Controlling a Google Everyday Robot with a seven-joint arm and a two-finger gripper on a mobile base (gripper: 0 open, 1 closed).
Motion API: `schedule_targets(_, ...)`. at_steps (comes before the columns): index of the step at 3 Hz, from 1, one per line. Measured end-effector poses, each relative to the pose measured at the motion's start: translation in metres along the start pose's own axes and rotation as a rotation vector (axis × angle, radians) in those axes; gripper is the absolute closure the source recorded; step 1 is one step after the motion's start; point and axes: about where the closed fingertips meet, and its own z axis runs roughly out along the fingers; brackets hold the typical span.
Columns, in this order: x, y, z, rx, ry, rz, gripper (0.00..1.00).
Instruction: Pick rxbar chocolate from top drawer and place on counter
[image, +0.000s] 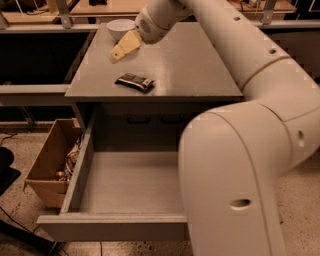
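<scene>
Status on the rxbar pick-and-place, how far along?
Done, it seems: the flat dark-wrapped rxbar chocolate lies on the smooth grey counter near its front edge; the wide grey top drawer stands open with no bar on its visible floor. In hand: the gripper hovers above the counter behind the bar, apart from it, near the white bowl. Left: likely only pulling the arm clear.

You're looking at a lab or workshop-style test room rather than a home. A plain grey counter (200, 65) sits over an open top drawer (130, 185). Tan wooden tabletops (95, 10) run along the top of the frame, with a speckled hard floor (15, 150) and a cluttered cardboard box (45, 160) at lower left. The gripper (116, 54) hangs over the counter's upper left.
</scene>
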Motion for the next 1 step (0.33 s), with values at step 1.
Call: schedule_targets(1,-0.0026,0.0067,-0.0771,0.069,-0.161,-0.004,0.00)
